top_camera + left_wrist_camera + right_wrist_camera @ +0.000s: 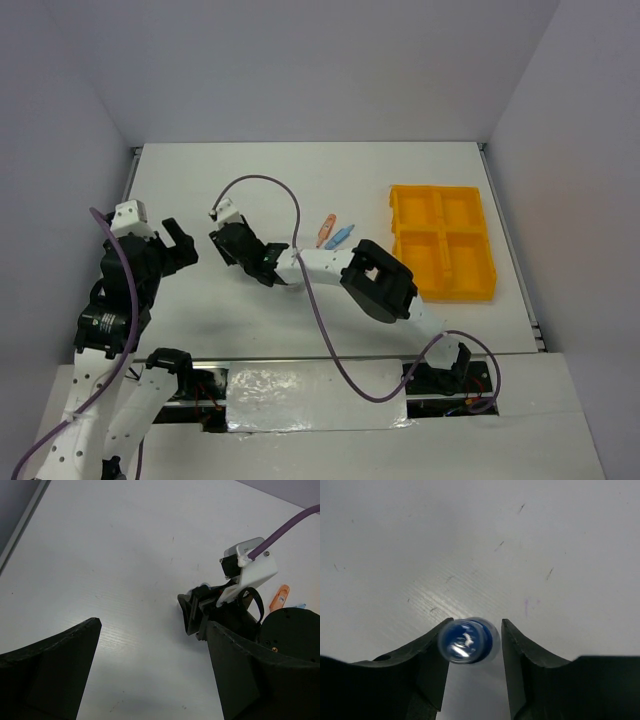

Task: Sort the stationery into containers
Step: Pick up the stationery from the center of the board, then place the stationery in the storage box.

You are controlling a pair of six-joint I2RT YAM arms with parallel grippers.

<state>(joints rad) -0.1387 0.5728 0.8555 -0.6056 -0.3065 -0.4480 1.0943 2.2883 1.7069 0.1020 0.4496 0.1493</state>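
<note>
In the right wrist view a small blue-capped bottle sits between the fingers of my right gripper. It is blurred, it touches the left finger, and a narrow gap shows at the right finger. In the top view my right gripper reaches left over the middle of the table, and the bottle is hidden there. My left gripper is wide open and empty, just left of it. An orange clip and a blue clip lie side by side. The yellow-orange tray stands at the right.
The left wrist view shows my right gripper's head with its white camera mount and purple cable, and the orange clip beyond it. Grey walls enclose the table on three sides.
</note>
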